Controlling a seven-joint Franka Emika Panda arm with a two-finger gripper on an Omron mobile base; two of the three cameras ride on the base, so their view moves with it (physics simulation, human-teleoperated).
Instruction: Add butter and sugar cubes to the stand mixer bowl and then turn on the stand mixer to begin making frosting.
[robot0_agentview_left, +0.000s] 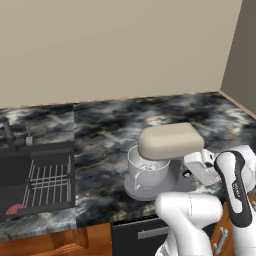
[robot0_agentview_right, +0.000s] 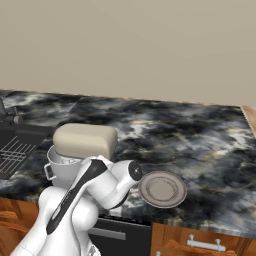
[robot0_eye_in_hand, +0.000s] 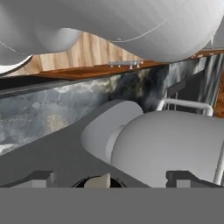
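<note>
I've tucked the arm low at the mixer's (robot0_agentview_left: 167, 145) right side, hand by its base, so the 2 fingers (robot0_eye_in_hand: 39, 178) are spread wide around the knob (robot0_eye_in_hand: 99, 180), holding nothing. I judge it's lined up for switching on. The bowl (robot0_agentview_left: 147, 172) sits under the head; beyond, bare counter (robot0_agentview_left: 110, 125).

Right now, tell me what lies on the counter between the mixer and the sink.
Nothing: in the left base view the dark marble counter runs bare from the mixer to the sink.
</note>
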